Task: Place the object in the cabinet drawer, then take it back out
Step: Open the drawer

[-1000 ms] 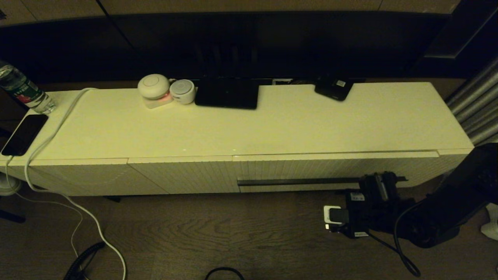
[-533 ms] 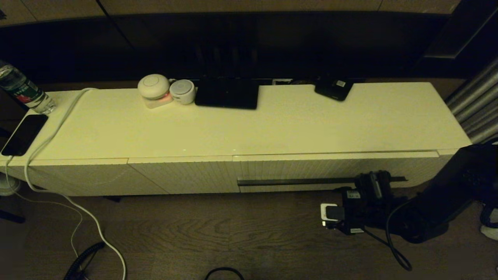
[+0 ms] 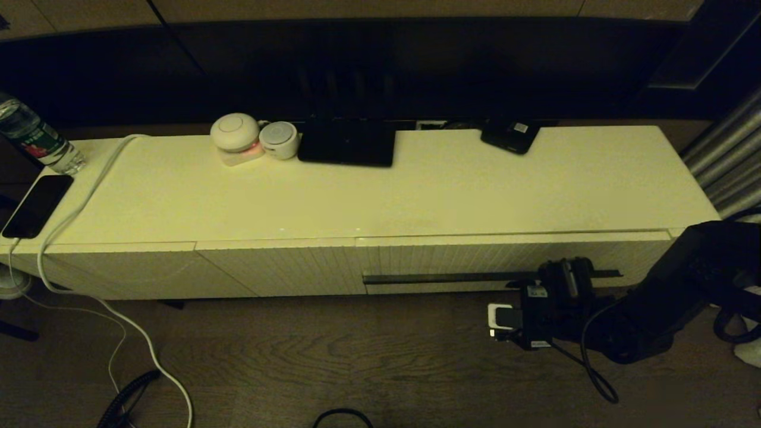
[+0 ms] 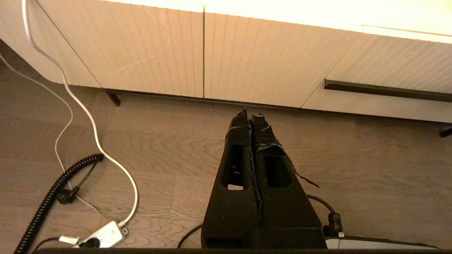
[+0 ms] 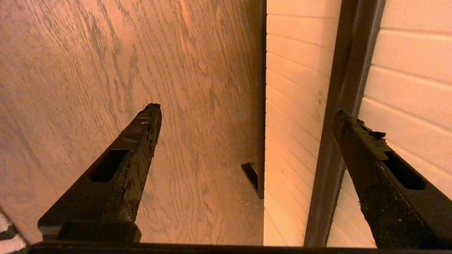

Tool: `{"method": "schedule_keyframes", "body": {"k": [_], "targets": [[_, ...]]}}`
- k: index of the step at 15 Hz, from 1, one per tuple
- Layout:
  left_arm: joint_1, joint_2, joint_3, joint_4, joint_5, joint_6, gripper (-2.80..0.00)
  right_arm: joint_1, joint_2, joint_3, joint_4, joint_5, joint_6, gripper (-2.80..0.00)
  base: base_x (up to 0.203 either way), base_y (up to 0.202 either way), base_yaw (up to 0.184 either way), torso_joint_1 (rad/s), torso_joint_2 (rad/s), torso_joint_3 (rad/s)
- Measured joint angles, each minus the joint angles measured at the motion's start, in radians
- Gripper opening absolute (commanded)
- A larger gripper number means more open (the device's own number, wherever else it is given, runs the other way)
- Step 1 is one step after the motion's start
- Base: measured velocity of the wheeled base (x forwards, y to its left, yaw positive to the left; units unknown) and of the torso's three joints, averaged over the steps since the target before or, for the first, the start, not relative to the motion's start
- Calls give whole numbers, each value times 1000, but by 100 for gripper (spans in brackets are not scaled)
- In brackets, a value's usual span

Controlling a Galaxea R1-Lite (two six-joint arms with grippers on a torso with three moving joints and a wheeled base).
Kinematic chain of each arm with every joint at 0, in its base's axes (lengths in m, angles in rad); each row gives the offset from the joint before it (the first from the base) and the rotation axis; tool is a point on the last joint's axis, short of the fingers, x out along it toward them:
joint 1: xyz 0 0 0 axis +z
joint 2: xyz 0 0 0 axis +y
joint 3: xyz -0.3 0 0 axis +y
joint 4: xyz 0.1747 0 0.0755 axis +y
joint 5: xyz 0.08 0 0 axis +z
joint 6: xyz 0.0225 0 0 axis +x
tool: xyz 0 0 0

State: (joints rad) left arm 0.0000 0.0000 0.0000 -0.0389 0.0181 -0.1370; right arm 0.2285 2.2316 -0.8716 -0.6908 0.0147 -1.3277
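The cabinet (image 3: 416, 196) is a long cream-white sideboard, and its drawer (image 3: 452, 258) sits flush in the ribbed front. My right gripper (image 3: 565, 274) is open at the right part of the dark handle slot (image 3: 446, 277). In the right wrist view the gripper (image 5: 247, 110) spans the drawer's lower edge: one finger (image 5: 370, 148) lies against the handle slot (image 5: 349, 63), the other hangs over the floor. My left gripper (image 4: 247, 113) is shut and empty, low over the floor before the handleless panels, with the drawer (image 4: 388, 67) off to its side.
On the cabinet top stand two round white devices (image 3: 238, 135), a flat black slab (image 3: 348, 145), a small black box (image 3: 510, 137), a phone (image 3: 35, 205) and a bottle (image 3: 35, 138). A white cable (image 3: 89, 178) runs down to the wooden floor (image 3: 333, 356).
My right arm has slid a little to the left along the drawer front and slightly up toward the handle slot. The drawer has stayed flush with the cabinet front.
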Motion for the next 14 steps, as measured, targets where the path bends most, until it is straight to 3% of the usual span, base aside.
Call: {"method": "schedule_keyframes", "body": {"k": [14], "targets": [[0, 0, 0, 0, 0, 0, -280, -10, 80, -149, -17, 3, -24, 0, 0, 0, 0, 0, 0, 0]]}}
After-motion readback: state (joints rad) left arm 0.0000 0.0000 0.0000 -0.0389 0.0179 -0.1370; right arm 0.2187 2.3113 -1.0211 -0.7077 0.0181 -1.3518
